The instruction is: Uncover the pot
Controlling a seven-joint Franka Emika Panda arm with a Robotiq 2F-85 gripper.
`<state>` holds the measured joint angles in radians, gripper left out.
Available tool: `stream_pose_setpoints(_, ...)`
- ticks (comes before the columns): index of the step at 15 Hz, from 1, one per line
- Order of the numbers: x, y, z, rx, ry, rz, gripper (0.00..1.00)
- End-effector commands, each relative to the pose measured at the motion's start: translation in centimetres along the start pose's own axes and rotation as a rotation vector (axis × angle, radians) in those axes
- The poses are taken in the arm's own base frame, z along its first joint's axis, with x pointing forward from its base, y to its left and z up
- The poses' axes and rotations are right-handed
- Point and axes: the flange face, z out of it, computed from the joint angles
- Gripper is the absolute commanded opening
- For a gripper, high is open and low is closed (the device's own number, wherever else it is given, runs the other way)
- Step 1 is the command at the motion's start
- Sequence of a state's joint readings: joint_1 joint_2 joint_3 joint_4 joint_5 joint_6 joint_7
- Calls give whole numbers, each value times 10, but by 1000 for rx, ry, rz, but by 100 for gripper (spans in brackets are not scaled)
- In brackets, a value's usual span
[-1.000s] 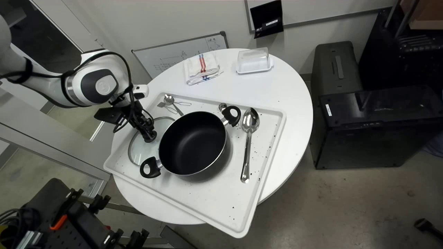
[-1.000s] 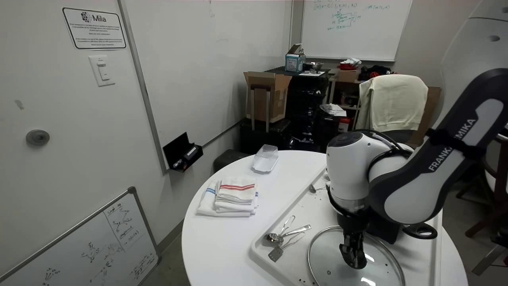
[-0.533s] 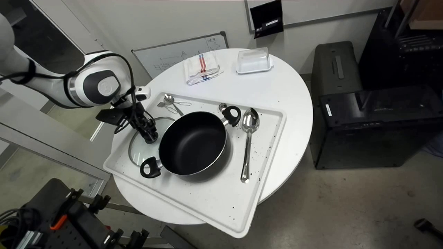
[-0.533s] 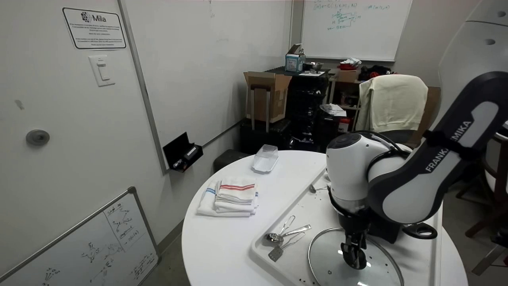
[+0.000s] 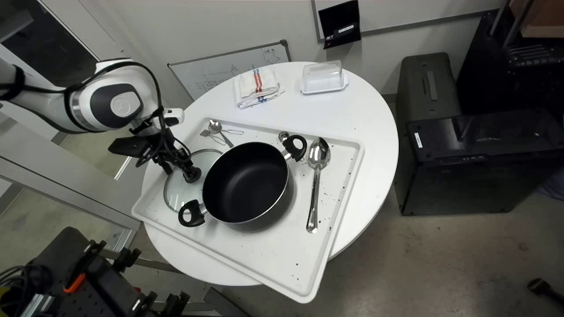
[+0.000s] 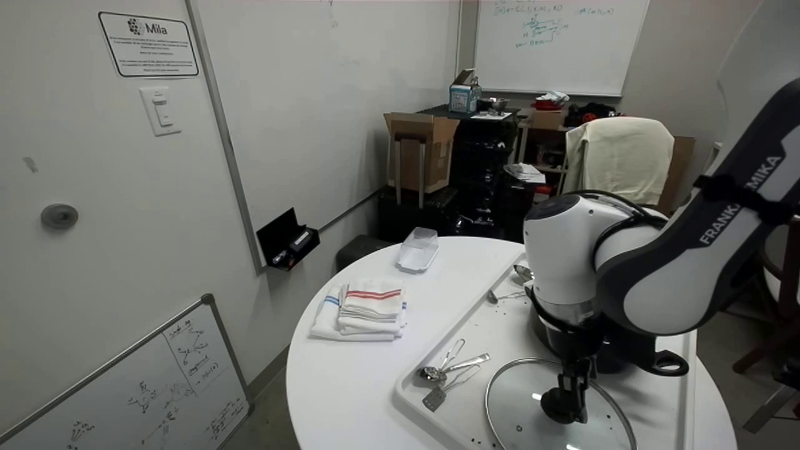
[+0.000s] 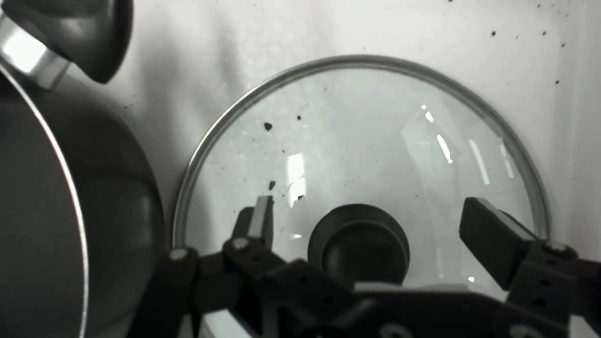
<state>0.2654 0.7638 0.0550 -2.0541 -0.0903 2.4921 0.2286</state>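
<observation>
Wrist view: tool (image 7: 366, 216) spread wide over glass lid (image 7: 361, 150), knob (image 7: 361, 244) between fingers (image 7: 261, 218).
Pot (image 5: 246, 185): upright on tray (image 5: 273, 259), just beside the lid.
Open room: bare tray toward the corner overhanging the counter (image 5: 326, 114).
Handles (image 5: 198, 215): in an exterior view, long axis runs lower left to upper right.

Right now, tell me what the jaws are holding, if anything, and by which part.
Nothing is held. In the wrist view the jaws stand open; the knob of the glass lid shows between them, with a gap on each side.
</observation>
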Motion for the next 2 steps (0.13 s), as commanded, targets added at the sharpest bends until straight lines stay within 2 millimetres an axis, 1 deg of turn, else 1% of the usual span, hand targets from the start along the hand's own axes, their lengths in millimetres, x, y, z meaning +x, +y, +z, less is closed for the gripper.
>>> stream_pose_setpoints(1,-39,4,-40,16,-18,-78,100)
stream_pose_setpoints(2,-48,6,-51,16,-20,-89,100)
